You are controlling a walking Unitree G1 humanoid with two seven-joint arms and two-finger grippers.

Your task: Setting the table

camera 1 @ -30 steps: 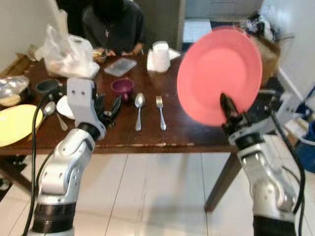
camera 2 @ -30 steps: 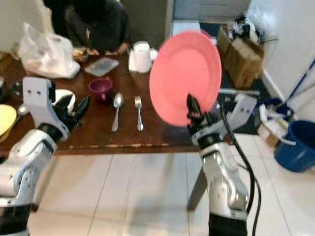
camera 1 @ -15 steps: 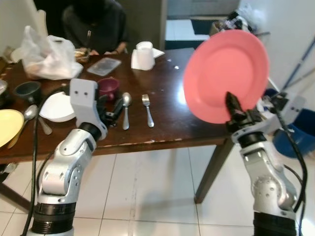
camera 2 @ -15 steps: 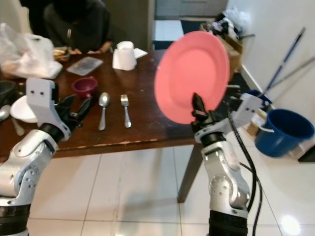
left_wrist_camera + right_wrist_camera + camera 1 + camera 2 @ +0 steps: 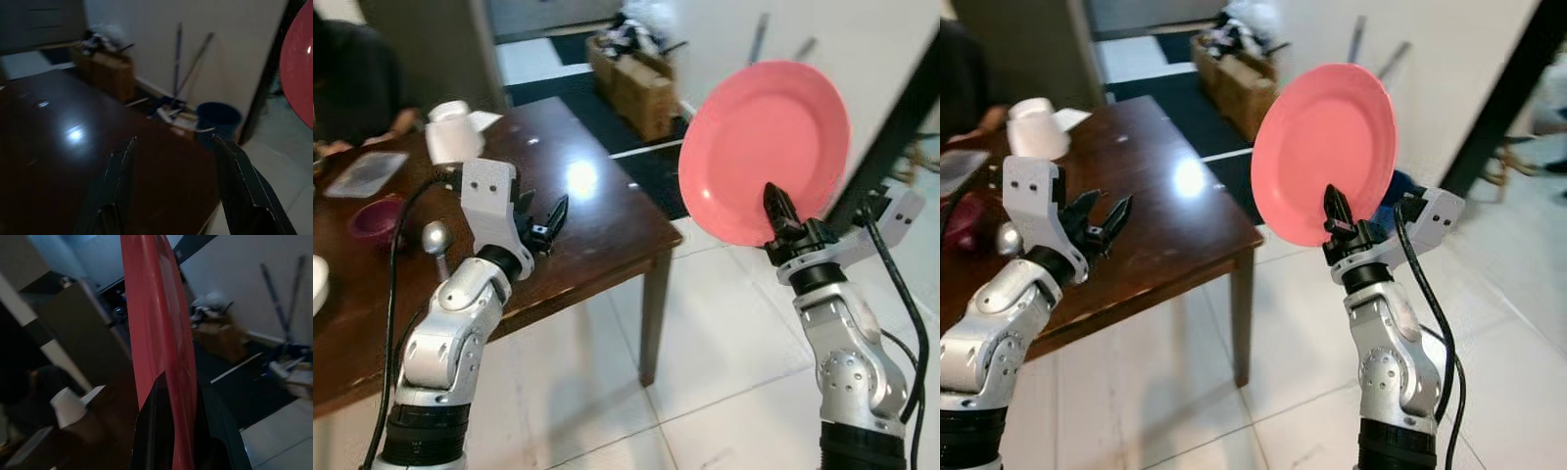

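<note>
Up in the air, past the corner of the brown bench [image 5: 597, 211], the right end effector [image 5: 777, 213] pinches the bottom edge of a pink plate [image 5: 766, 147]. Its two black fingers are closed tight on the rim, and the plate stands up on its edge over the white floor [image 5: 705, 372]. Over the bench, the left end effector [image 5: 1102, 221] has its fingers spread wide and holds nothing. A spoon [image 5: 434, 236], a purple cup [image 5: 370, 216] and a white cup [image 5: 448, 132] sit on the bench.
</note>
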